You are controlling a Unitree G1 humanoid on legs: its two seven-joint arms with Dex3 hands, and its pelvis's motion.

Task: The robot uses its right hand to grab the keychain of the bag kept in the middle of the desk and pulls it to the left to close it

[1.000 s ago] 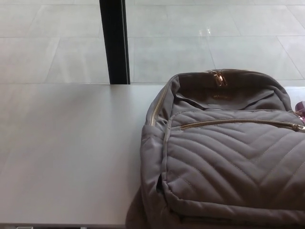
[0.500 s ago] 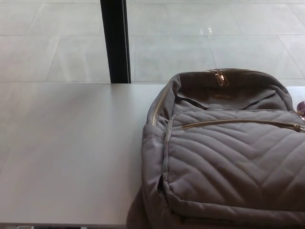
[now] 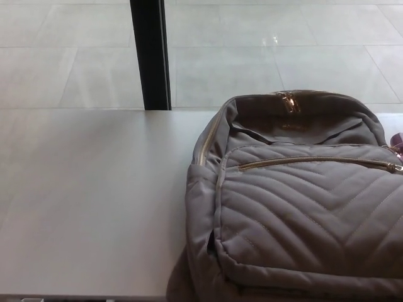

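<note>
Neither the right hand nor the left hand is in the head view, so I cannot tell how far open either one is. Nothing on the bag [image 3: 296,207] is being held or touched by a hand.

The bag lies flat on the tabletop [image 3: 94,201], with its quilted front facing up. Its top zip is shut.

A small pink bit at the bag's far right edge looks like the keychain [image 3: 397,138], though the frame cuts most of it off. It sits on the side the right hand would come in from, just above the end of the gold front zip [image 3: 315,161]. A gold pull [image 3: 289,102] also sits at the top of the bag, further from that side.

The step in hand is the reach. To do it well, I judge the right hand should:

- come in low over the tabletop with its fingers apart;
- close on the keychain itself, not on the fabric beside it;
- draw left along the line of the zip rather than upward.

The bag is soft and not held down, so a hard tug could drag the whole bag instead of running the slider.
</note>
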